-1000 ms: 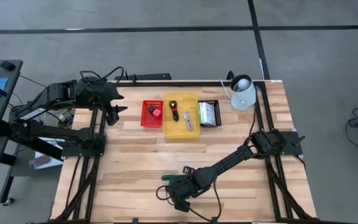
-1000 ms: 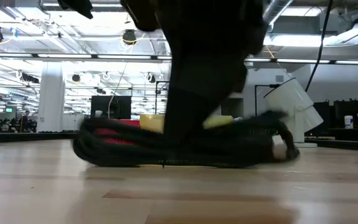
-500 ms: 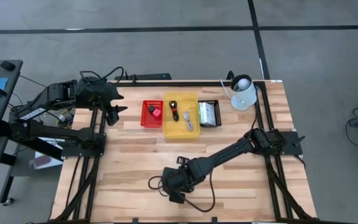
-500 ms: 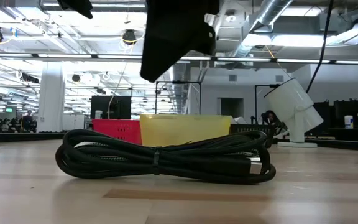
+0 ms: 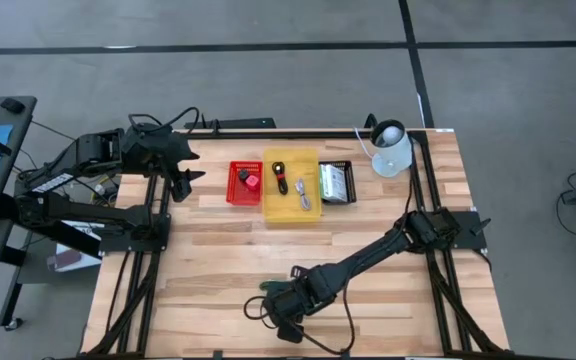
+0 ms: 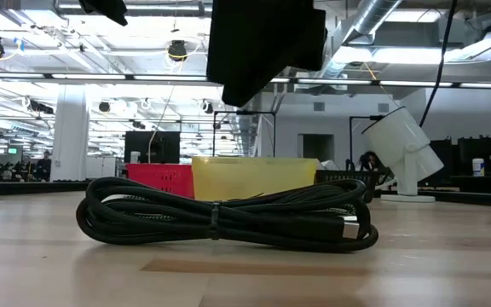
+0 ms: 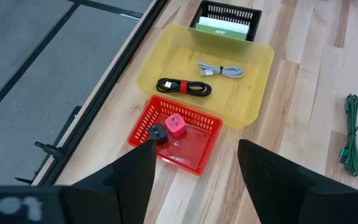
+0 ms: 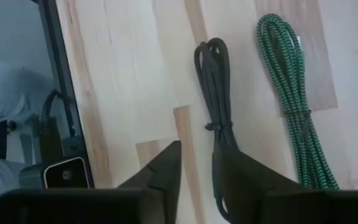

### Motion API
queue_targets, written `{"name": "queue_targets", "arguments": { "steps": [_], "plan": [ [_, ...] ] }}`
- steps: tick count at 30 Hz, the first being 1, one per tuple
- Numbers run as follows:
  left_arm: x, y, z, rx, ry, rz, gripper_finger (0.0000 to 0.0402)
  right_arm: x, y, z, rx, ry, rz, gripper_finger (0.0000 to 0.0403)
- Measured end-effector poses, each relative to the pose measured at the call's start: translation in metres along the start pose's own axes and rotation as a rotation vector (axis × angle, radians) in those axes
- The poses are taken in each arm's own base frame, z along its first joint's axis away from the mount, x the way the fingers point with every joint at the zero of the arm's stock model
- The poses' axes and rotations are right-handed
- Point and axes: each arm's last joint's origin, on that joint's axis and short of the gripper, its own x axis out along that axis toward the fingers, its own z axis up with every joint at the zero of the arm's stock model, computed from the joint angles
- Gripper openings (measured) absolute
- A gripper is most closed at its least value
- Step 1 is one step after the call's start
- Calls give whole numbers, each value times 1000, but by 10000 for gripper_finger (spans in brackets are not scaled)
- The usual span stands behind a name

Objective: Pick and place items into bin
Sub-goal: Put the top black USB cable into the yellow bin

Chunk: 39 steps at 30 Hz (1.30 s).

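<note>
Two cables on table: black cable (image 8: 219,118) beside green cable (image 8: 294,106). Right gripper (image 8: 196,163) hovers over black one, fingers apart, empty. Left gripper (image 7: 191,163) parked near red basket (image 7: 191,138), fingers apart, empty.

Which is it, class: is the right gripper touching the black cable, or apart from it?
Apart. The low view shows the right gripper hanging above the black cable with clear space between.

Two cords (image 8: 219,118) side by side

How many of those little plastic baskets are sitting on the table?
3, side by side at the table's far edge: a red basket on the left, a yellow tray in the middle, and a black basket on the right. None seem hidden.
</note>
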Motion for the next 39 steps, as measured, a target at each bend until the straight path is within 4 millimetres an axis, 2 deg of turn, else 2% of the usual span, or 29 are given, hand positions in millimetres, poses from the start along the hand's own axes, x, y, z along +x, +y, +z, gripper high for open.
{"name": "queue_targets", "arguments": {
  "steps": [4, 9, 14, 21, 25, 34, 39],
  "plan": [
    [0, 0, 0, 0, 0, 0, 220, 1, 2, -2, -5, -5, -2, 129],
    [0, 0, 0, 0, 0, 0, 220, 23, 1, -3, -13, 11, -28, 160],
    [0, 0, 0, 0, 0, 0, 220, 53, -3, -7, -19, 47, -59, 165],
    [0, 0, 0, 0, 0, 0, 220, 77, -6, -11, -20, 92, -70, 149],
    [0, 0, 0, 0, 0, 0, 220, 79, -6, -12, -11, 92, -78, 130],
    [0, 0, 0, 0, 0, 0, 220, 75, -5, -11, 10, 76, -84, 61],
    [0, 0, 0, 0, 0, 0, 220, 75, -3, -13, 30, 72, -83, 61]
  ]
}}
